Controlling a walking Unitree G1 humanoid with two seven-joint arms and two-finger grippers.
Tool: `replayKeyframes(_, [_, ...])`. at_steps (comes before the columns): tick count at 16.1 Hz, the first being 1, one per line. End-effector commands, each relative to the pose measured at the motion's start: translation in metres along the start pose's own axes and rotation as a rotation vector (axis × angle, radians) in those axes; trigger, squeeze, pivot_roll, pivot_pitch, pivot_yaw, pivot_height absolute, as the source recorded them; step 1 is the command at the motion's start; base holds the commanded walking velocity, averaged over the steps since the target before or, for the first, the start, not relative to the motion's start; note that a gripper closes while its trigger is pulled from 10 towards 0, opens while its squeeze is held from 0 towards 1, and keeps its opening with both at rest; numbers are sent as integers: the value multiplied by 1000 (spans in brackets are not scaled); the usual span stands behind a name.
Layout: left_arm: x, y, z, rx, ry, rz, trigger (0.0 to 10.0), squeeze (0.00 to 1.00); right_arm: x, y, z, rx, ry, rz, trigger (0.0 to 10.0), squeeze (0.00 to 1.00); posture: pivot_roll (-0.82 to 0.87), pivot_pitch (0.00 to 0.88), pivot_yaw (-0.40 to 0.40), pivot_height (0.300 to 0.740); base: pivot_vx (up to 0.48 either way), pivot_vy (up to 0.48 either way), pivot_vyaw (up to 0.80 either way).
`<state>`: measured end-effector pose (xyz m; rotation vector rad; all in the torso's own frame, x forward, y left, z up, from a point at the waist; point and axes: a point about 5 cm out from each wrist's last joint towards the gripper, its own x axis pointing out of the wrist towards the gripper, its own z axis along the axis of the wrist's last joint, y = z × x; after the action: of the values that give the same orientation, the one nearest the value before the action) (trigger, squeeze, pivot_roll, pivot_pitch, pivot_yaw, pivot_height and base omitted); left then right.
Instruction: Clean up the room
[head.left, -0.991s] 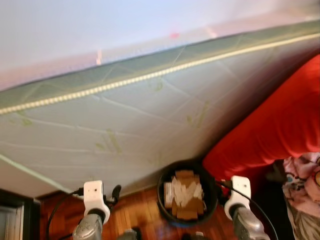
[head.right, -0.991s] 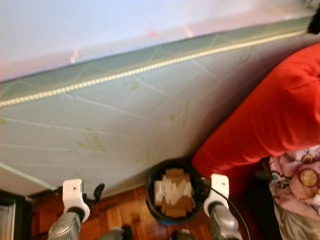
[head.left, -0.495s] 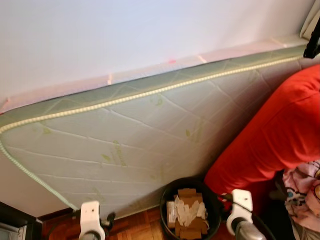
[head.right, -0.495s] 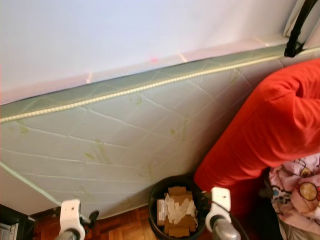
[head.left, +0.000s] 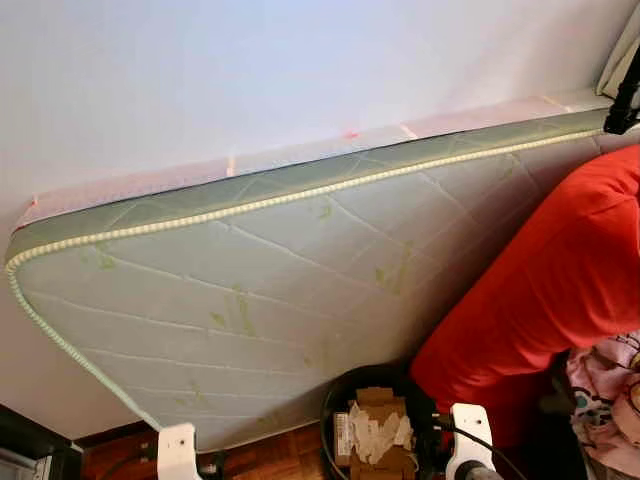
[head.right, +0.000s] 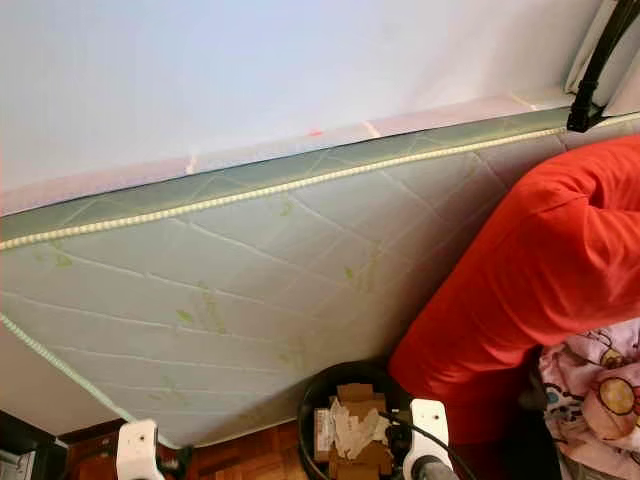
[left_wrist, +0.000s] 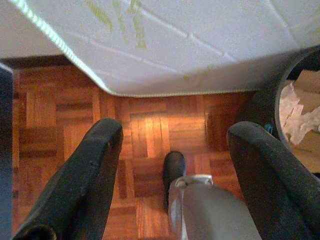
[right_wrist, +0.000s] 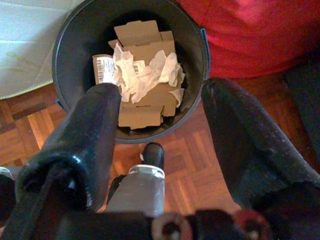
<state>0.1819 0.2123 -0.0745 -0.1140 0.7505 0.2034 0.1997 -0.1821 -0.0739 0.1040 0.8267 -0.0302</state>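
A black bin (right_wrist: 131, 70) stands on the parquet floor at the foot of a mattress, holding flattened cardboard (right_wrist: 137, 107) and crumpled white paper (right_wrist: 145, 72). The bin (head.left: 375, 425) sits low in the middle of the head views. In the right wrist view my right gripper (right_wrist: 162, 92) hangs open just above and in front of the bin, with nothing between its fingers. My left gripper (left_wrist: 175, 132) is open too, empty, over bare floor beside the mattress's lower corner, with the bin's wall (left_wrist: 270, 107) off to one side.
A pale quilted mattress (head.left: 300, 260) leans tilted against the white wall. A big red cushion (head.left: 560, 280) presses against the bin on the right, with pink patterned fabric (head.left: 610, 385) below it. A dark piece of furniture (head.left: 25, 450) stands at the lower left. Parquet floor (left_wrist: 150, 125) lies open under the left gripper.
The head camera has tilted up, so more wall and mattress show and both wrists sit lower in the picture. The bin and its contents have not moved.
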Motion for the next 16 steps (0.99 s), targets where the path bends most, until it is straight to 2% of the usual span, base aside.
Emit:
replayKeyframes(1, [-3,2,-8,-6,26,8,10000,0,-1,1,-5,-3,23,4,10000,0,-4,22,13,740,0,0,0])
replayKeyframes(7, [-5,9,-14,1,55,14,10000,0,-2,2,-8,-6,25,11,10000,0,3,31,13,740,0,0,0])
replayKeyframes(16, [-6,10,-17,-3,68,22,10000,0,0,5,-4,1,19,14,10000,0,11,70,15,740,0,0,0])
